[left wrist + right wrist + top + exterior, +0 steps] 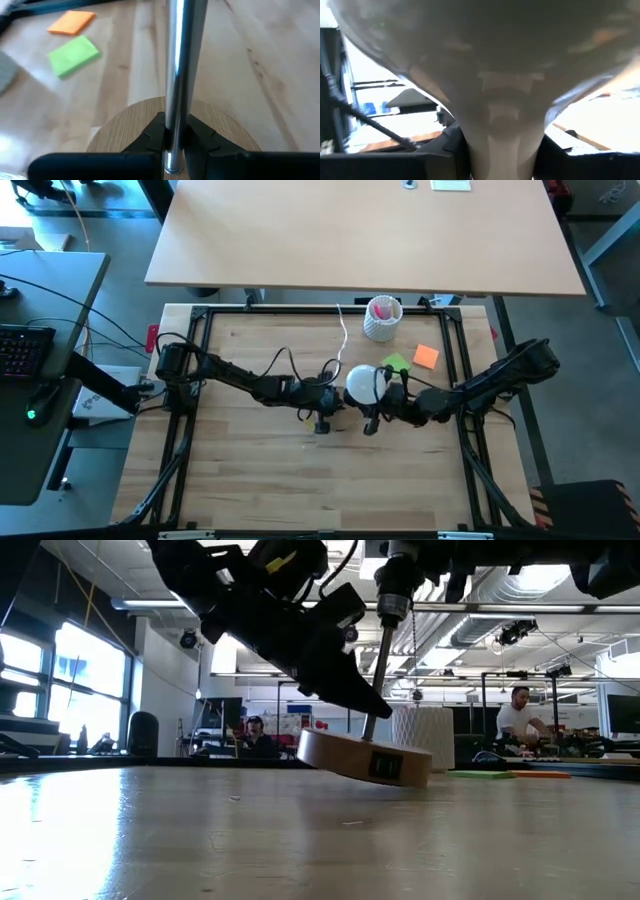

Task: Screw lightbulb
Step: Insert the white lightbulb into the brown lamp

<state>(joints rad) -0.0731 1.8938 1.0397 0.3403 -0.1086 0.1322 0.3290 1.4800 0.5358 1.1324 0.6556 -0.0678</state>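
Note:
The white lightbulb is at the table's middle, and its globe and neck fill the right wrist view. My right gripper is shut on it. The lamp stand is a round wooden disc with a metal rod and a socket at the rod's top. My left gripper is shut on the rod just above the disc. The arms hide the disc in the high view. I cannot tell whether the bulb's base touches the socket. My left gripper pinches the metal rod between its two fingers, close above the wooden disc. The fingers slant down from the table's left and lie across the rod. The stand is tilted, with the disc's left side raised; I cannot tell whether its low edge touches the table. My right gripper pinches the bulb's narrow neck between its two fingers, coming level from the table's right. The globe stands above the fingers, clear of the table. The bulb's screw base is hidden.
A white perforated cup with pink contents stands near the far edge. A green note and an orange note lie just beyond the bulb. A white cord runs toward the far edge. People sit in the room behind.

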